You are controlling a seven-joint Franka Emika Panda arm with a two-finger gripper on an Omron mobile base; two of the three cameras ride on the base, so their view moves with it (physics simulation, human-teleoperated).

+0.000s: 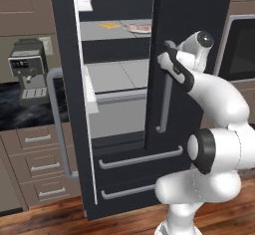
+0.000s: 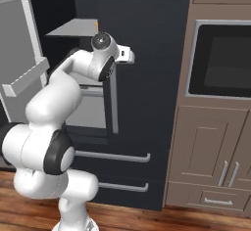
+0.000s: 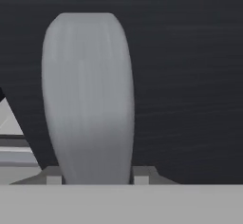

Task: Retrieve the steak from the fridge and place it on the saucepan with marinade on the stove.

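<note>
Black and tall, the fridge (image 1: 191, 10) is filling most of what I am looking at, so I am starting there. Its left door (image 1: 67, 94) is standing wide open and its right door (image 2: 152, 54) is sitting shut. The white arm (image 1: 219, 99) is reaching up from the base toward that shut door. Inside the open half I am seeing grey shelves (image 1: 117, 74), and on the top shelf a pale plate (image 1: 130, 28) is holding the steak (image 1: 139, 27), a small pink-red slab, with a flat orange piece (image 1: 109, 25) lying near it on the same shelf. The long grey handle (image 3: 88, 95) of the right door is running down the door front, and the gripper (image 1: 167, 55) is sitting at its upper part. In the hand view the handle is filling the gap between the two fingertips (image 3: 141, 175), so the jaws are standing on either side of it. I cannot tell whether they are squeezing the handle or just sitting around it. I am thinking the step in hand is getting the fridge open, not picking up the meat yet. Next, I am guessing, the arm needs a firm hold on the handle and a slow pull outward along the door's swing. After that, I am planning to reach in for the steak and carry it to the saucepan on the stove.
</note>
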